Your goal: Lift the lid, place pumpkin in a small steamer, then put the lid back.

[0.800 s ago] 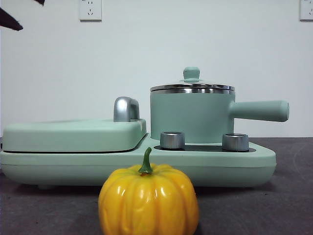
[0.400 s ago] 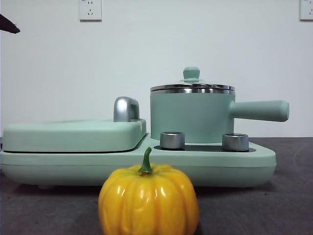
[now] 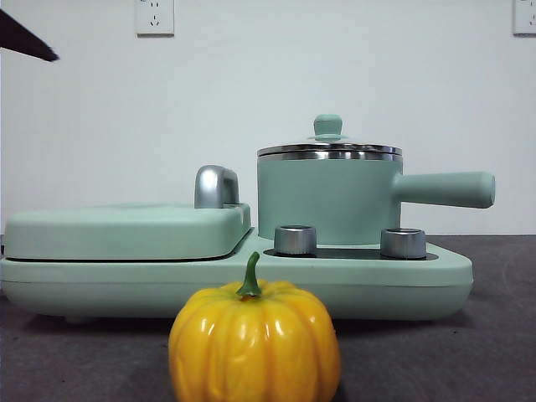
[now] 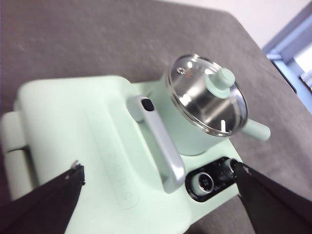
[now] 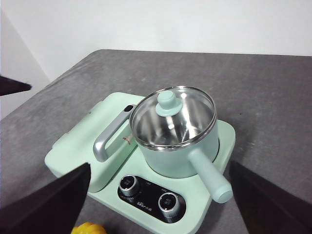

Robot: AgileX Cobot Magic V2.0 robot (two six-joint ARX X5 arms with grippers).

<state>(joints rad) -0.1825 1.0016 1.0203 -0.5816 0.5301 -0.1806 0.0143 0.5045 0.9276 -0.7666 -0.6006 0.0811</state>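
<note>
That dark arm tip (image 3: 25,38) at the top corner of the front view has pushed further in and a touch lower than half a second ago; lid, steamer and pumpkin haven't budged. The lid (image 3: 328,144) sits shut on the steamer (image 3: 327,197), knob up, nothing lifted yet. The pumpkin (image 3: 254,342) stands alone on the tabletop (image 3: 494,335) in front of the base (image 3: 419,280), well apart from both claws. Now the relation that counts: both claws hang high above with jaws spread wide and empty. The left claw (image 4: 158,192) is over the flat cover (image 4: 78,131), so the lid (image 4: 207,92) lies off to one side beyond the steel handle (image 4: 158,141). The right claw (image 5: 158,195) looks at a slant down on the lid (image 5: 171,114), with the steamer's long handle (image 5: 207,175) pointing back toward it. I'd call the right the better lined up for that knob, though it must still move across to it.
</note>
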